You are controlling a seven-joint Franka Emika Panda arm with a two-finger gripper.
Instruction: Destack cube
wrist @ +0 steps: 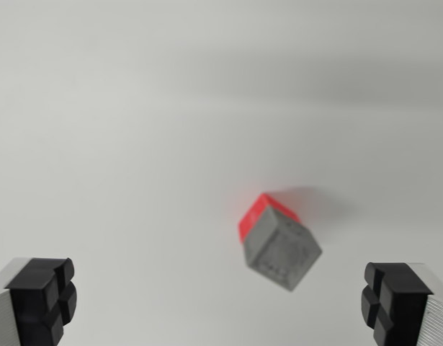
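Lab-like: bare white tabletop (135, 108)

The wrist view is bright and evenly lit, with soft, diffuse light across a pale surface (135, 144) and no glare anywhere. A broad, faint band of grey shade crosses the upper part of the frame. The grey cube (282, 249) and the red cube (256, 215) beneath it are slightly soft, their edges still clear. They cast a soft shadow with a reddish tint toward the upper part of the wrist view's right. The black fingertips (45, 295) of the tool (221, 306) in the bottom corners look sharper than the cubes
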